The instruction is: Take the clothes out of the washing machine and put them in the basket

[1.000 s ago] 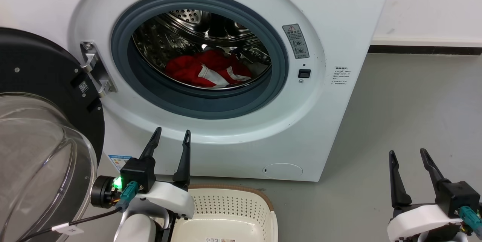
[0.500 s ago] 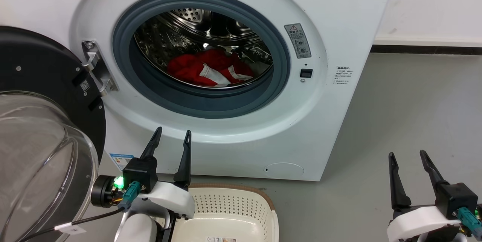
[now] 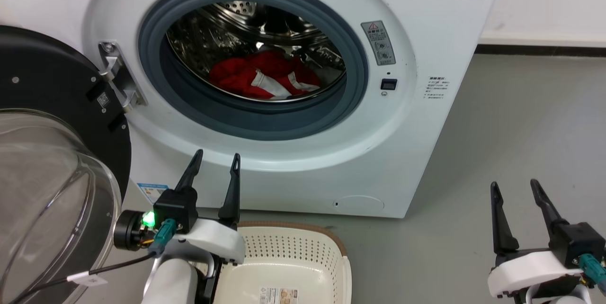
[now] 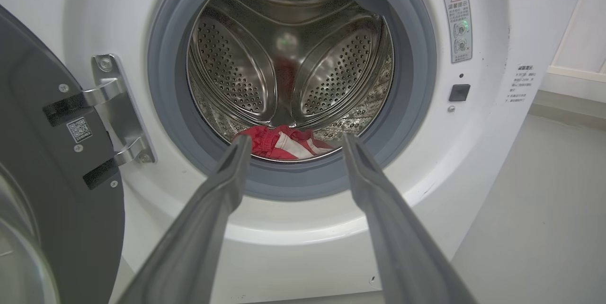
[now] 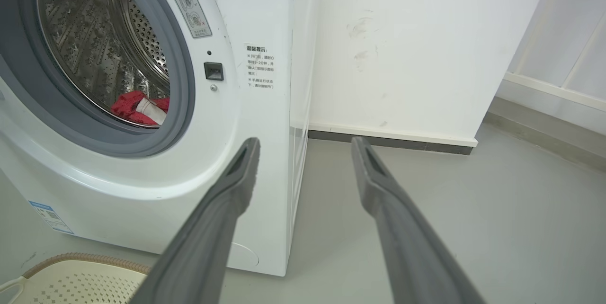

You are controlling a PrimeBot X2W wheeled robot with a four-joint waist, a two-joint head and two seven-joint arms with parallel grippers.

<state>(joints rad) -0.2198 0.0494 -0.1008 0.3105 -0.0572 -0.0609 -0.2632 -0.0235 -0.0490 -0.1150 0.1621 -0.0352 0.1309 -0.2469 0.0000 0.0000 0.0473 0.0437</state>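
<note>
A: Where are the bright red fabric clothes with white trim?
B: Inside the large white front-loading washing machine, on its perforated steel drum.
A: Fingers?
B: Spread wide, empty, on left gripper and right gripper. The cream perforated plastic basket stands before the machine.

the washing machine stands white with its door swung open; red clothes with white trim lie low in its steel drum. the cream basket sits on the floor before it.
</note>
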